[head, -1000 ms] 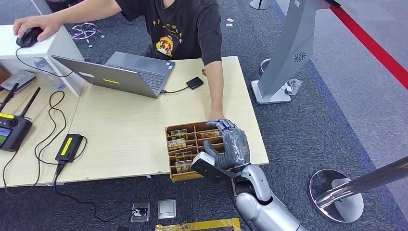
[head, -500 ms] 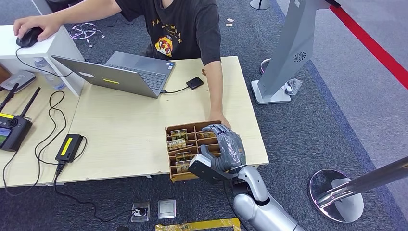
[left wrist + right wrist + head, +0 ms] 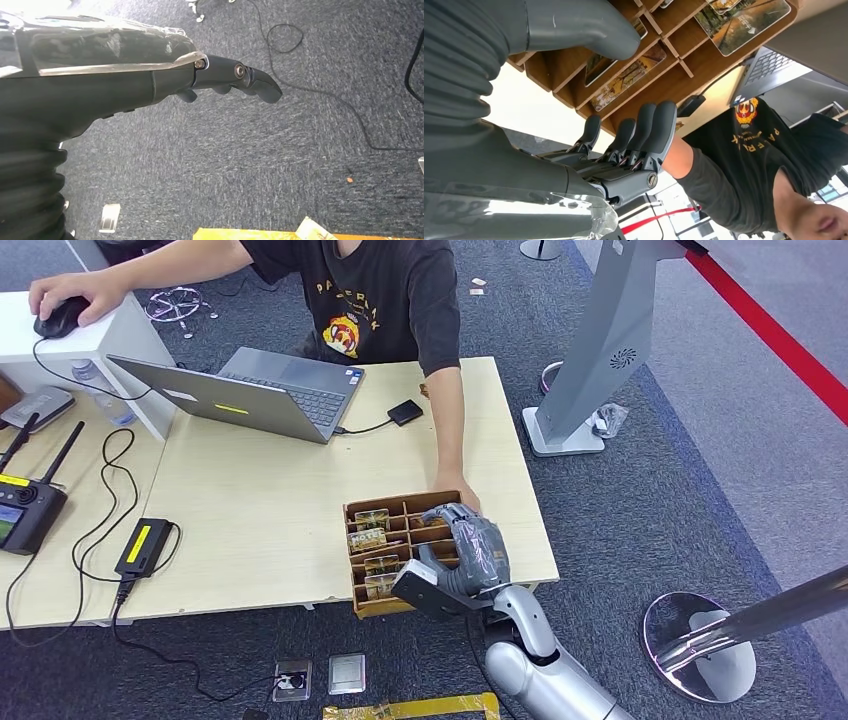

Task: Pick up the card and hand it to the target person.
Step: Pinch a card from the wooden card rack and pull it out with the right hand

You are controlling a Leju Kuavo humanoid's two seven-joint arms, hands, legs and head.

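The right robot hand was positioned over the right compartments of the wooden divider box at the bench's near right edge, fingers apart and holding nothing, the thumb spread wide. Cards lay flat in the box's compartments, and a person's hand touched its far right corner. The left robot hand hung over carpet, fingers slightly curled, gripping nothing.

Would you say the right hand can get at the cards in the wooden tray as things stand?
Probably yes. The right hand hovers right over the wooden tray, thumb and fingers apart, holding nothing; the cards lie uncovered in their compartments. The person's hand rests at the tray's far edge, close by.
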